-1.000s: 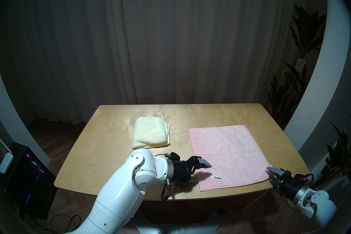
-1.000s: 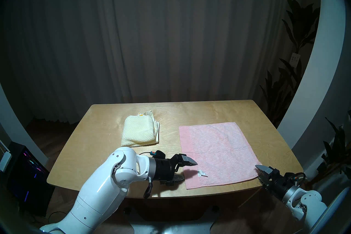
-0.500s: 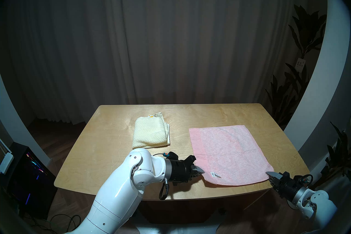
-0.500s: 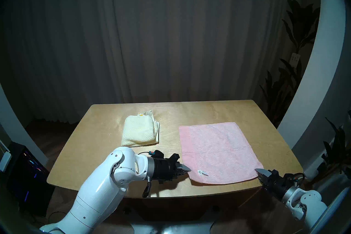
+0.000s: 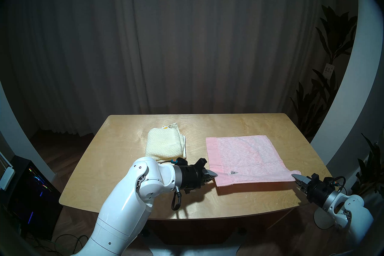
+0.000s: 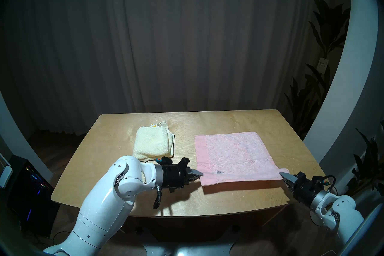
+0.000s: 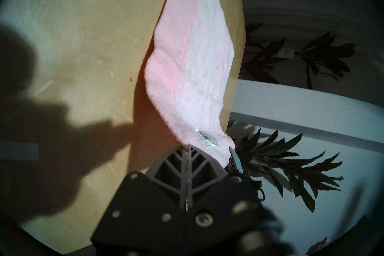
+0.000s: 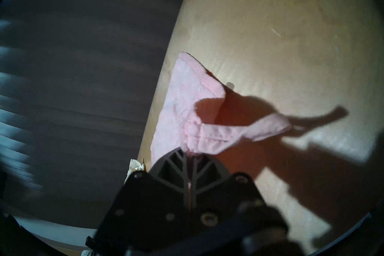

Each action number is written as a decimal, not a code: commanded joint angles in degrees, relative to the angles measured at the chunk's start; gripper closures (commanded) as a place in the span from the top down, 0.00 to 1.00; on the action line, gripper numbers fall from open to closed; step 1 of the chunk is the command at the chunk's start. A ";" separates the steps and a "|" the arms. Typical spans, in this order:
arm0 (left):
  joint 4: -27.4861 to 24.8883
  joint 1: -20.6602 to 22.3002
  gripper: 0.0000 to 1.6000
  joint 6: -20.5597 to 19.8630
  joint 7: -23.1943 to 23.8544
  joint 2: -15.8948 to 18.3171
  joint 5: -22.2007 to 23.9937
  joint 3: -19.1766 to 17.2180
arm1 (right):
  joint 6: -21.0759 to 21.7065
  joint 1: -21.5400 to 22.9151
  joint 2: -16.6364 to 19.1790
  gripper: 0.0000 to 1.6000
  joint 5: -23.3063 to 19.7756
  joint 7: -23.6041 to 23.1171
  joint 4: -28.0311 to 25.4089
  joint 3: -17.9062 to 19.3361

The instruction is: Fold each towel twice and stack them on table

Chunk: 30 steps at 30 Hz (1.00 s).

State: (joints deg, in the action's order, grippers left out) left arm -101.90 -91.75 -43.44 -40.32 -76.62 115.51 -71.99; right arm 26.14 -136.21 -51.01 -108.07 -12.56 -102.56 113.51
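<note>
Both grippers — left [image 5: 215, 174], right [image 5: 294, 176] — pinch the pink towel's [image 5: 243, 155] near corners, lower frame, raised off the table [image 5: 124, 145] for folding.

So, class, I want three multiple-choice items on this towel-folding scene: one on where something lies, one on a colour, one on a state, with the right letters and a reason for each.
1. Where does the folded cream towel lie?
A. left of the pink towel
B. on top of it
C. on the floor

2. What colour is the towel being lifted?
A. cream
B. pink
C. blue

3. How does the left gripper stand?
A. wide open
B. out of view
C. shut on the pink towel's corner

Key: 1 A, the two lie apart on the table; 2 B, its near edge hangs above the wood; 3 C, the left wrist view shows its fingers pinching the cloth.
</note>
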 commanded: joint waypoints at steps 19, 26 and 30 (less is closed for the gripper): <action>0.28 8.47 0.00 9.35 -0.88 -4.50 -6.09 -3.68 | -7.51 13.81 5.18 0.00 -3.32 18.57 -10.13 -8.32; 1.40 12.25 0.00 10.84 -1.90 -6.19 -8.04 -3.01 | -9.55 17.69 7.32 0.00 -3.14 21.41 -9.58 -9.62; 2.94 14.57 0.00 11.95 -2.82 -7.18 -9.33 -2.01 | -10.72 20.50 8.05 0.00 -3.42 22.74 -8.08 -10.86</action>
State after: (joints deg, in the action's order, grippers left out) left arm -99.82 -83.15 -33.05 -42.54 -81.27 107.63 -74.83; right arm 17.72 -121.68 -45.61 -111.32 9.12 -111.17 103.15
